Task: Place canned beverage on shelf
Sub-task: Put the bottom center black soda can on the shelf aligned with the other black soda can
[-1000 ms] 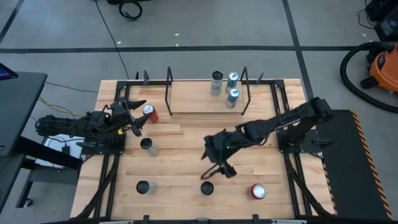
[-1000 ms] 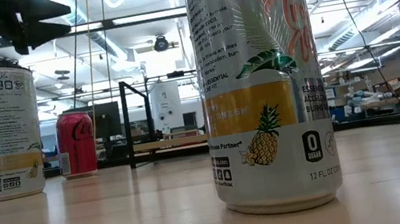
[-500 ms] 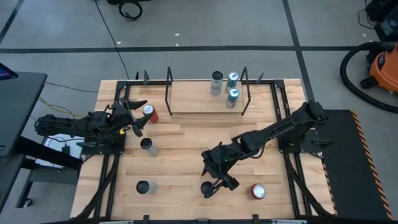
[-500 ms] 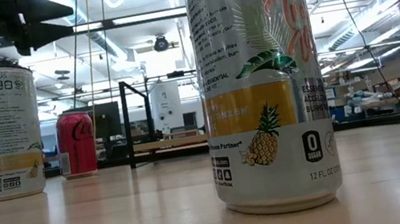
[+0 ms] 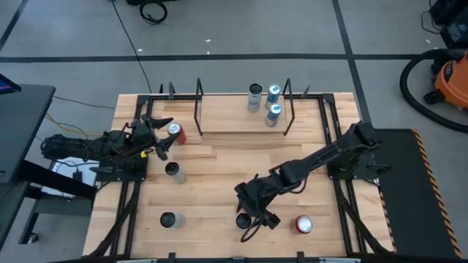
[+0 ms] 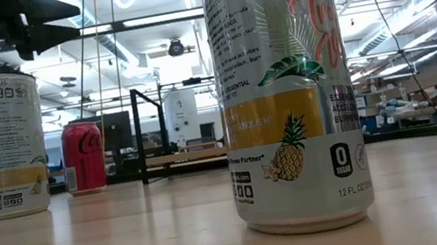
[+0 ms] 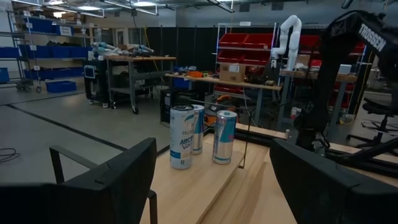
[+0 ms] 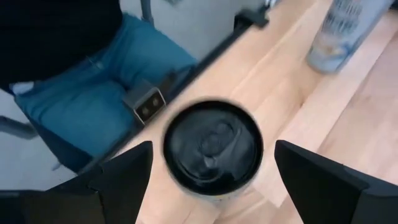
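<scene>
A tall can with a dark top (image 5: 243,221) stands on its base near the table's near edge; the low view shows it close up with a pineapple print (image 6: 286,102). My right gripper (image 5: 252,212) hangs open just above it, slanting down. In the right wrist view the can's top (image 8: 212,146) lies between the two spread fingers, which are clear of it. The shelf (image 5: 238,123) stands at the far edge with three cans (image 5: 273,112) at its right end. My left gripper (image 5: 158,136) waits open at the table's left, beside a red can (image 5: 176,132).
Two more tall cans (image 5: 173,172) (image 5: 170,220) stand on the table's left half, and a red-topped can (image 5: 303,224) just right of the right gripper. A person in blue jeans (image 8: 93,106) sits past the near edge. The shelf's left part (image 5: 219,120) is bare.
My right gripper has gone toward the table's near edge and down, tipping further downward, and now hangs over the dark-topped can. Its fingers have kept their gap. No can has moved.
</scene>
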Robot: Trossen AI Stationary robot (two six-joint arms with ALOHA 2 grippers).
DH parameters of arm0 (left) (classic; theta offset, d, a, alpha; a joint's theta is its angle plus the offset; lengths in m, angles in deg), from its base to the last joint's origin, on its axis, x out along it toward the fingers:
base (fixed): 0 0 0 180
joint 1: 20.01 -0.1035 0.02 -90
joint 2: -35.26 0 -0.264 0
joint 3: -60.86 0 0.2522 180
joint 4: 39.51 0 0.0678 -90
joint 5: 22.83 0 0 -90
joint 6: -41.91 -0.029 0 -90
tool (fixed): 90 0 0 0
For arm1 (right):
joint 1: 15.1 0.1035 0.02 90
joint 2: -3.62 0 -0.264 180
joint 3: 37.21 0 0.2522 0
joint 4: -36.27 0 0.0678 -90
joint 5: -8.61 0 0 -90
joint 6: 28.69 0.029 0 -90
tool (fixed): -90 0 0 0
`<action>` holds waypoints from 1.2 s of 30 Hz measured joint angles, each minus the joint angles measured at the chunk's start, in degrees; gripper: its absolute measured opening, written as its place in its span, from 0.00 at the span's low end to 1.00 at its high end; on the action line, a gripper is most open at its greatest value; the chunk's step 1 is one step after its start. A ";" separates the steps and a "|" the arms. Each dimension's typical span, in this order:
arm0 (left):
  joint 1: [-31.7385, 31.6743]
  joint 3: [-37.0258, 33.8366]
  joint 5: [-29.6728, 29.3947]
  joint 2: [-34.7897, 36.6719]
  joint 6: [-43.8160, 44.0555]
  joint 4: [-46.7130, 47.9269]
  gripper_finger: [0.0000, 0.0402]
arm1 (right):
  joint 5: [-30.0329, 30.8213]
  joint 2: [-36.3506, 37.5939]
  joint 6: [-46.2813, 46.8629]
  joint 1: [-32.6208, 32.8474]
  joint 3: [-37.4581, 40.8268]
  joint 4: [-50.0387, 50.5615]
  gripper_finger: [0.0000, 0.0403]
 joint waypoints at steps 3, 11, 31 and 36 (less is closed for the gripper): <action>0.00 0.00 0.02 0.00 0.00 0.03 0.79 | -0.25 -0.89 0.00 0.03 0.06 -0.73 0.86; 0.00 0.00 0.01 0.00 -0.04 0.05 0.79 | -0.04 -0.82 -0.13 0.36 -0.01 -3.17 0.83; 0.00 -0.07 0.02 0.00 -0.09 -0.15 0.79 | -5.70 -3.34 2.37 -0.19 -0.03 -5.29 0.67; 0.00 -0.07 0.02 0.00 -0.09 -0.15 0.79 | -5.26 -3.34 2.62 -0.17 -0.03 -5.34 0.67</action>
